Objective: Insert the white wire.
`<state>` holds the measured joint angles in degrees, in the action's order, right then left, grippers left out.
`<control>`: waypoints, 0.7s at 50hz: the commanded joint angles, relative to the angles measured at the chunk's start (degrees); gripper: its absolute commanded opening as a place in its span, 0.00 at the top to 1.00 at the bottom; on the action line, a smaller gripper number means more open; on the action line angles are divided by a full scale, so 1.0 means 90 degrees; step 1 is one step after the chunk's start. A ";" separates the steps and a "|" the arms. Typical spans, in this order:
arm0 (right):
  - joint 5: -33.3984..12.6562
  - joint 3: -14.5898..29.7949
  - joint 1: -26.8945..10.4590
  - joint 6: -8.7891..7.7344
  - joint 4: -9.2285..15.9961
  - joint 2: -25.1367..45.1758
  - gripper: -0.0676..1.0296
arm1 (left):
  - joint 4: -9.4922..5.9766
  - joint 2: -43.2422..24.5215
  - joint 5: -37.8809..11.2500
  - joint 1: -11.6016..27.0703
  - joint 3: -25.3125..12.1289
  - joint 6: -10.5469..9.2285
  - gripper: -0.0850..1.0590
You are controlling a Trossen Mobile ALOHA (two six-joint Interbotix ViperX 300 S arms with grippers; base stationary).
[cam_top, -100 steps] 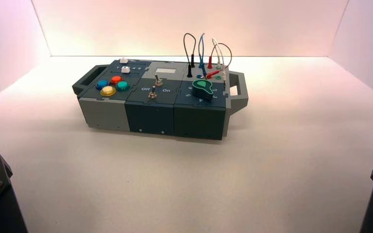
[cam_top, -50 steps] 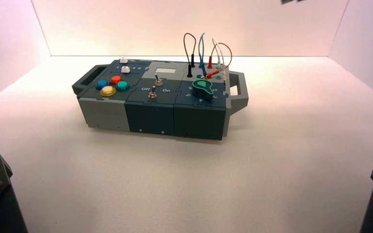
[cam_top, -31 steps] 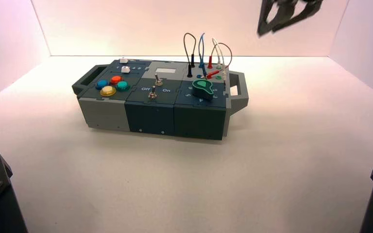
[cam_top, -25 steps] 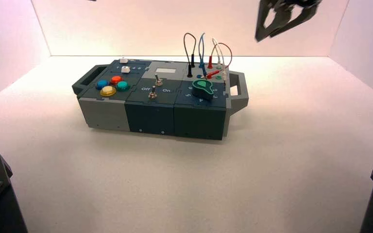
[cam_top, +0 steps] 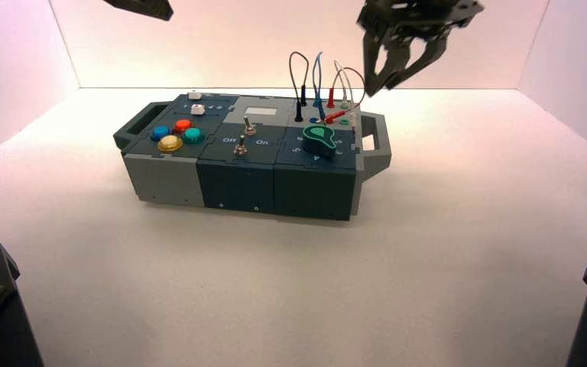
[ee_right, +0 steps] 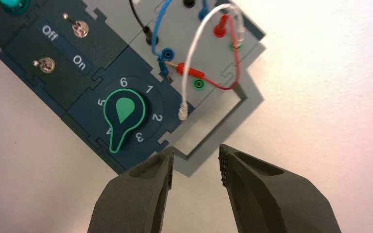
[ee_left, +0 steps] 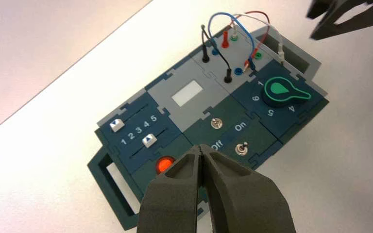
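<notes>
white wire (ee_right: 193, 51) | thin, white, bent in a loop | one end plugged in at a green-ringed hole, upper right of the right wrist view | other end left loose, hung near the middle

A smooth, pale, matte tabletop (cam_top: 199, 290) spreads across the whole lower part of the high view, off-white with a faint pinkish-beige cast and a few tiny dark specks near the front. Behind it stands a plain, flat, pale pink back wall (cam_top: 275, 46), meeting the surface along a thin, straight, dark line (cam_top: 443, 89). Plain, pale side walls rise to the left (cam_top: 15, 84) and right (cam_top: 581, 76), tinged pink and lilac, joined to the back by slanting corner lines. Light is bright and diffuse, strongest along the rear of the tabletop, where it washes nearly white, and softer toward the front.
</notes>
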<state>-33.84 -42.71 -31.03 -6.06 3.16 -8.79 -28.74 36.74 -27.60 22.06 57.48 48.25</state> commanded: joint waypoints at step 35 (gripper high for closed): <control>0.0332 0.0674 -0.0137 -0.0098 0.0020 0.1123 0.49 | -0.0010 -0.0088 0.0195 0.0039 -0.0107 0.0039 0.95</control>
<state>-31.20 -38.23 -31.82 -6.68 3.16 1.67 -28.74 35.77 -26.28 22.24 57.39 48.34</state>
